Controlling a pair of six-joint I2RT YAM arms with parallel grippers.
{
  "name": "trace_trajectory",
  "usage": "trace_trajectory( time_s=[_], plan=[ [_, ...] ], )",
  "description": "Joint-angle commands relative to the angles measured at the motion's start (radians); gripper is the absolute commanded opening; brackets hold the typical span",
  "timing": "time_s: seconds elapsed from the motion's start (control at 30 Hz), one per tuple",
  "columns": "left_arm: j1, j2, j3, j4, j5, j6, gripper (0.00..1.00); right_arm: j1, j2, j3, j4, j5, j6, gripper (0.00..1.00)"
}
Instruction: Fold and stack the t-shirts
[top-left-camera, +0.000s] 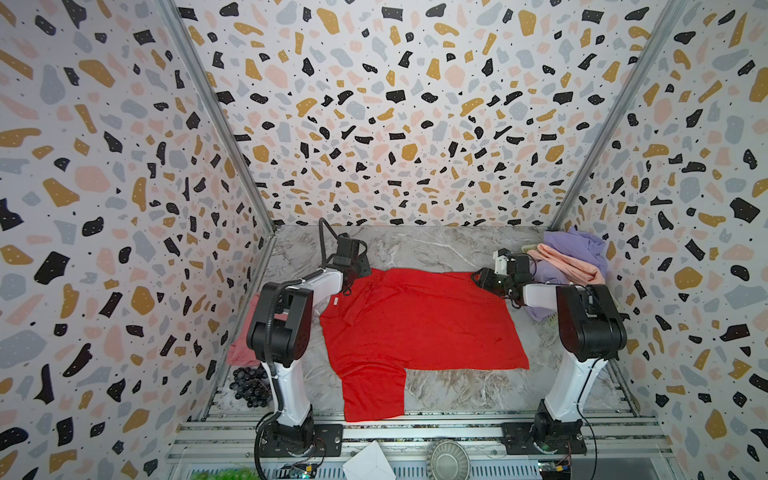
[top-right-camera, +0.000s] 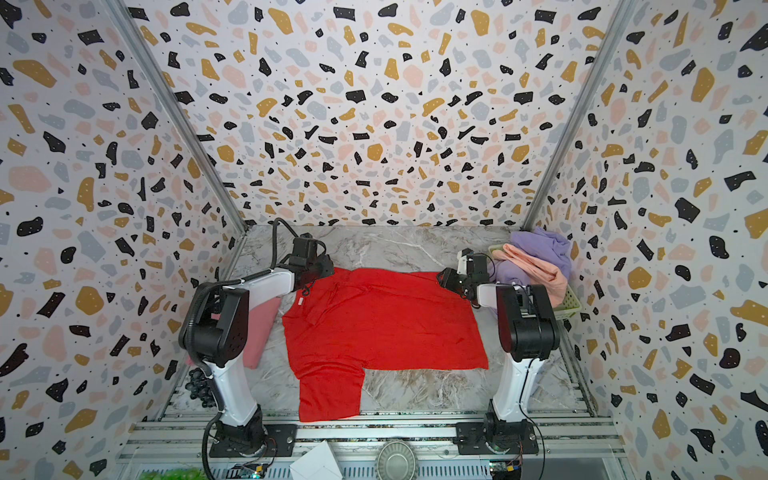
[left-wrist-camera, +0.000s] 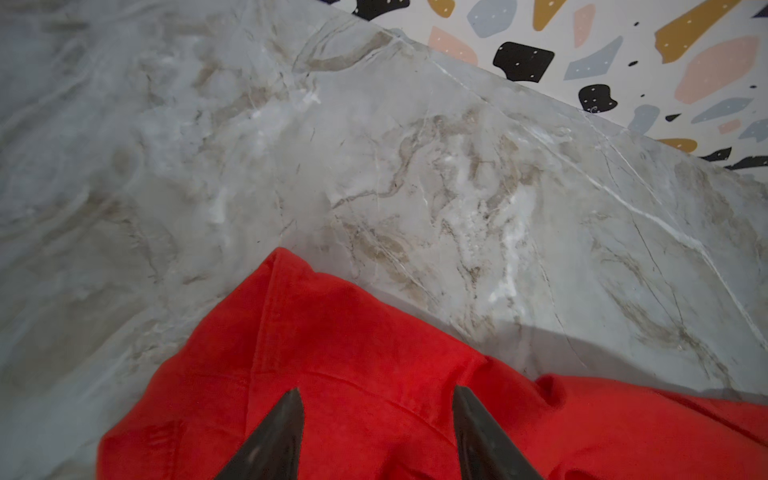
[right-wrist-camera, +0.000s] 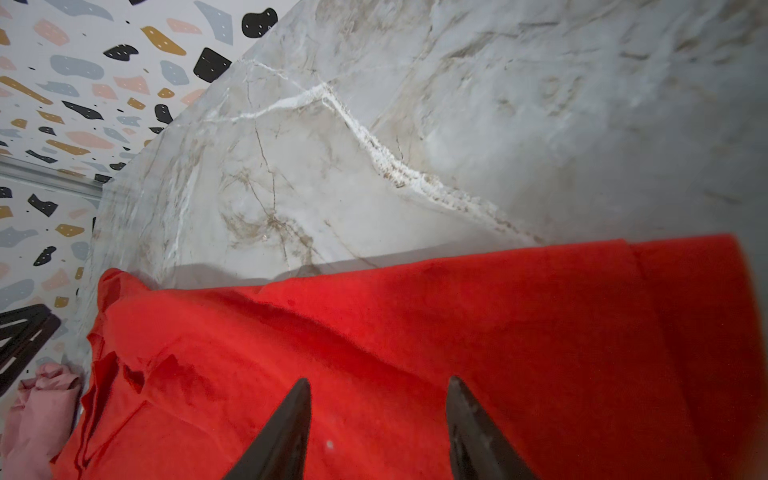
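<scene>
1. Red t-shirt (top-left-camera: 419, 324) lies spread flat mid-table (top-left-camera: 457, 390), one sleeve toward the near edge. Laid out for folding, I judge.
2. Pink t-shirt (top-right-camera: 259, 328) sits at the left wall, likely set aside.
3. Both arms stretch low to the red t-shirt's far corners. Left gripper (left-wrist-camera: 376, 389) and right gripper (right-wrist-camera: 379, 379) are over cloth, jaws half parted, nothing visibly pinched.
4. Far right: lavender t-shirt (top-left-camera: 577, 243) and peach t-shirt (top-left-camera: 569, 262) heaped on the basket (top-right-camera: 569, 305).

No legible text, brand, number or sign anywhere. Small white tag (top-left-camera: 335, 301) near the collar of the red t-shirt (top-left-camera: 419, 324), possibly printed, too small to read.
</scene>
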Motion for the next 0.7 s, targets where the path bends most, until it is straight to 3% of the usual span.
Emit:
trace_trajectory(
  time_s=[0.0, 0.2, 0.43, 0.67],
  plan=[
    [0.024, 0.059, 0.047, 0.087, 0.110, -0.067, 0.57, 0.003, 0.018, 0.053, -0.023, 0.026, 0.013, 0.52],
    [0.085, 0.144, 0.049, 0.123, 0.143, -0.134, 0.55, -0.011, 0.066, 0.072, -0.094, 0.099, -0.002, 0.50],
    [0.180, 0.181, 0.003, 0.138, 0.133, -0.186, 0.54, -0.069, 0.109, 0.079, -0.116, 0.104, -0.010, 0.49],
    [0.191, 0.191, -0.005, 0.157, 0.147, -0.204, 0.53, -0.070, 0.163, 0.117, -0.103, 0.093, -0.005, 0.48]
  ],
)
